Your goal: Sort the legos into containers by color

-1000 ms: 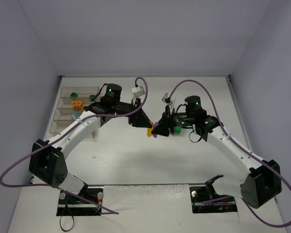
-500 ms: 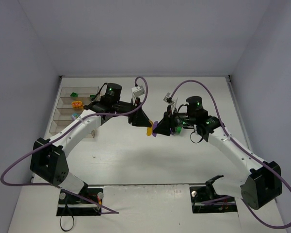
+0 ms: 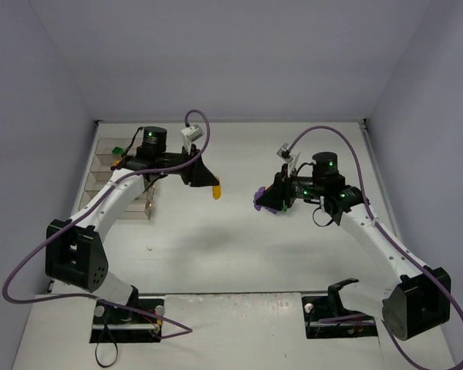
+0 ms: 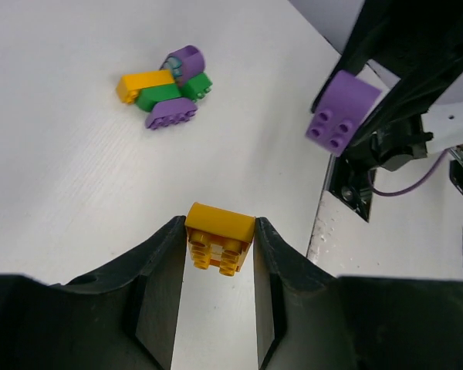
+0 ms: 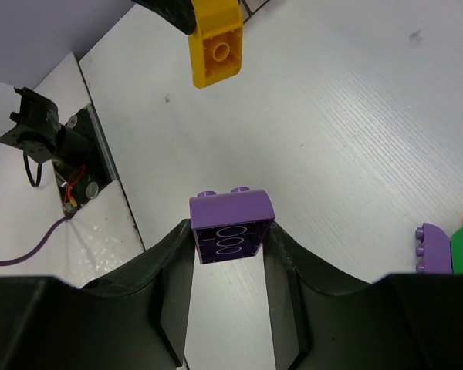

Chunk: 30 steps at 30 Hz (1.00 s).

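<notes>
Containers [image 3: 102, 163] hug the far left corner, nearest the left gripper [image 4: 219, 245] squeezing a yellow brick [image 4: 221, 222] (right gripper [image 5: 231, 243] squeezes a purple brick [image 5: 231, 213]).

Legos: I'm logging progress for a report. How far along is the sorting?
Done: a green brick sits in the containers. In hand: left pincer holds a yellow brick, right pincer a purple brick. Left: a cluster of yellow, green and purple bricks lies unsorted.

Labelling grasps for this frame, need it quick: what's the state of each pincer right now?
Left pincer: closed, holding the yellow brick.
Right pincer: closed, holding the purple brick.
</notes>
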{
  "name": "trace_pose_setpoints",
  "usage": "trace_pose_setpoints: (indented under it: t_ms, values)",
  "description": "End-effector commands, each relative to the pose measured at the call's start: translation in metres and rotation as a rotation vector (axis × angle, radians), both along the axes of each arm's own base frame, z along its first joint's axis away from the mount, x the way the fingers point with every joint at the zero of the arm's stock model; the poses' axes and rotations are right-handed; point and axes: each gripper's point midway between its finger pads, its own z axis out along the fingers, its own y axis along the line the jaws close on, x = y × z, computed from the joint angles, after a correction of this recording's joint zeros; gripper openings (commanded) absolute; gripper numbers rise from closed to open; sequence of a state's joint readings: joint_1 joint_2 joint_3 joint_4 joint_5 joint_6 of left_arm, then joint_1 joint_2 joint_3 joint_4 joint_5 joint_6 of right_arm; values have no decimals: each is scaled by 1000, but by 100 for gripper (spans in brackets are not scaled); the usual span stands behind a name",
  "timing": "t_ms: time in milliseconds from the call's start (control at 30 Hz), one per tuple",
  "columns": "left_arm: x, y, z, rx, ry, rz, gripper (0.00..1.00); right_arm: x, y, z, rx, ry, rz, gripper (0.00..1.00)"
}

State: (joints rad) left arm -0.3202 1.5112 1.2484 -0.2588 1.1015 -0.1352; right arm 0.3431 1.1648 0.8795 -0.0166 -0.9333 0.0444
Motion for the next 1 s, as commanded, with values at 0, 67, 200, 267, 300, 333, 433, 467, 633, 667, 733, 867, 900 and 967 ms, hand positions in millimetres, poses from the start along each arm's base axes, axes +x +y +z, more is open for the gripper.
trace_pose_setpoints:
  t_ms: [0, 67, 200, 267, 300, 333, 433, 467, 633, 667, 733, 867, 900, 967]
  values:
    - [5, 7, 10, 6, -87, 19, 0, 0, -2, 19, 30, -71, 8, 0]
    - [18, 20, 8, 25, -74, 92, 0, 2, -2, 18, 29, -61, 0, 0]
    - [83, 84, -3, 120, -48, 503, 0, 8, -2, 20, 20, -66, -20, 0]
    - [109, 136, -8, 148, 9, 754, 0, 9, -2, 20, 19, -69, -22, 0]
    - [118, 156, -8, 162, 16, 847, 0, 9, -2, 21, 21, -71, -21, 0]
    - [127, 182, -11, 207, 16, 974, 0, 7, -2, 20, 21, -69, -18, 0]
    - [150, 236, -11, 249, 9, 1169, 0, 5, -2, 19, 23, -68, -9, 0]
    - [157, 246, -9, 257, -6, 1205, 0, 4, -2, 18, 23, -70, -7, 0]
    - [189, 273, -24, 287, -43, 1304, 0, 2, -2, 21, 25, -79, -6, 0]
    - [192, 276, -27, 299, -41, 1315, 0, 1, -2, 21, 26, -78, -7, 0]
    - [202, 280, -34, 308, -45, 1319, 0, 0, -3, 22, 28, -82, -9, 0]
    - [214, 283, -40, 315, -63, 1326, 1, -3, -4, 20, 28, -82, -9, 0]
    - [222, 284, -35, 295, -97, 1331, 4, -3, -4, 21, 28, -84, -10, 0]
    - [227, 285, -33, 290, -112, 1331, 5, -3, -4, 20, 27, -84, -8, 0]
